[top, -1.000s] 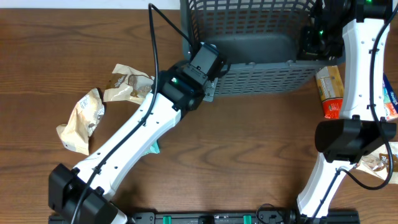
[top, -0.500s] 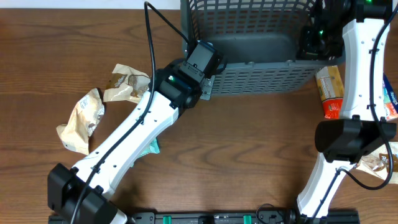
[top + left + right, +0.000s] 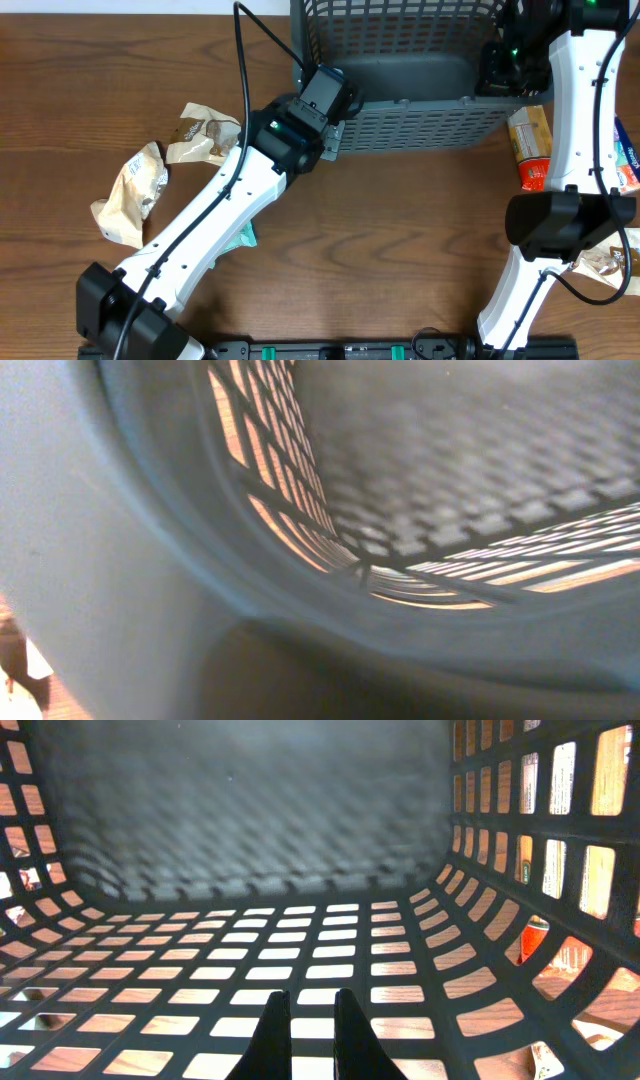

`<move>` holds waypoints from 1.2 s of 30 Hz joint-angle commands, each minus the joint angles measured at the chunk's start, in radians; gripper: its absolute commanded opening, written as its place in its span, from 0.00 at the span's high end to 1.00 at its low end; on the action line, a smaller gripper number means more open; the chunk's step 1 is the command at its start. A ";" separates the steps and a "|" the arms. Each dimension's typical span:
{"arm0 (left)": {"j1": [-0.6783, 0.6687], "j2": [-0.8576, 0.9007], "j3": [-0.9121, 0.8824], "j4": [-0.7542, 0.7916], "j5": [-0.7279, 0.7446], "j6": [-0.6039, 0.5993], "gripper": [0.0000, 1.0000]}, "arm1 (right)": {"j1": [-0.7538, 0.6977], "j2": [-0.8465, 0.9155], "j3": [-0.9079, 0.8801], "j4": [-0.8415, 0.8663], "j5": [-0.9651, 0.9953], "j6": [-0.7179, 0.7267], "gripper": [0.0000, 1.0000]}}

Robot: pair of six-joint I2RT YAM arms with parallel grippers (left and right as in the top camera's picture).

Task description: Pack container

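The dark grey-blue mesh container point(image 3: 420, 125) stands upright at the table's far edge, its open side toward the camera. My left gripper point(image 3: 335, 112) is at its front left corner, against the thick rim point(image 3: 120, 510), which fills the blurred left wrist view; the jaws themselves are hidden there. My right gripper point(image 3: 497, 70) reaches into the container's right end. In the right wrist view its fingers point(image 3: 308, 1020) are nearly together and empty over the mesh wall point(image 3: 300, 850). The container holds nothing that I can see.
Two beige snack packets point(image 3: 205, 135) point(image 3: 130, 195) lie at the left. A teal packet point(image 3: 247, 236) peeks out under my left arm. An orange packet point(image 3: 530, 145), a blue one point(image 3: 628, 150) and a beige one point(image 3: 610, 262) lie at the right.
My left gripper shifted slightly left but the container did not visibly move. The right arm has not moved.
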 commanded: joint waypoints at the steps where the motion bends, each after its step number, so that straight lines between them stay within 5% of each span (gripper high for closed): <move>1: 0.015 -0.003 0.007 0.000 -0.019 0.013 0.90 | 0.015 -0.004 -0.006 -0.005 -0.005 -0.015 0.99; 31: 0.050 -0.003 0.007 0.000 -0.019 0.017 0.90 | 0.021 -0.004 -0.006 -0.005 -0.005 -0.016 0.99; 34: 0.050 -0.003 0.007 0.000 -0.019 0.017 0.84 | 0.021 -0.004 -0.006 -0.005 -0.005 -0.019 0.97; 36: 0.050 -0.003 0.007 -0.002 -0.019 0.017 0.74 | 0.021 -0.004 -0.006 0.000 -0.006 -0.023 0.87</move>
